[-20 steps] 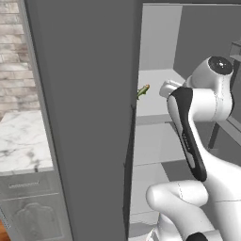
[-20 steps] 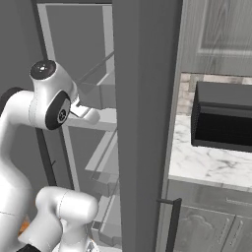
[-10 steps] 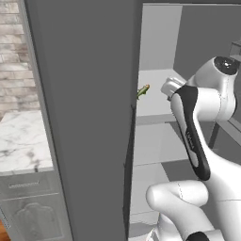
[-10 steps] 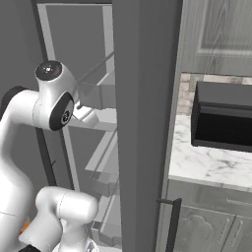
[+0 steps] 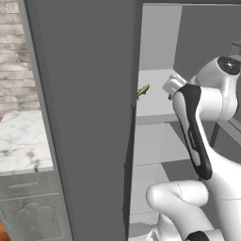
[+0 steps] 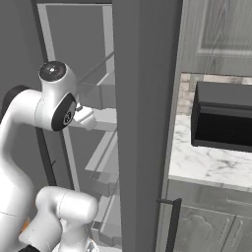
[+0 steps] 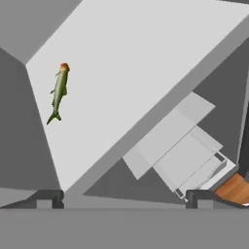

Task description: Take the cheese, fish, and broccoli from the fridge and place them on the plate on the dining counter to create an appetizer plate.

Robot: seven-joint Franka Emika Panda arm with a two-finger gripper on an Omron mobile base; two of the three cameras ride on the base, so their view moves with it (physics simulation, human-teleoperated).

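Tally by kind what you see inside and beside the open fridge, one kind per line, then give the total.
Fish: 1, lying on a fridge shelf
Fridge shelves: at least 3 in the left base view
Microwave: 1, black, on the marble counter
Total: at least 5

The robot is a glossy white articulated arm [image 5: 207,141] built of rounded, tubular segments with bulbous elbow housings. A black curved band runs along one link, and a round dark grey cap with a small central mark closes the top joint. The tool [image 7: 124,199] ends in two small dark grey, block-shaped fingertips [image 7: 47,198].
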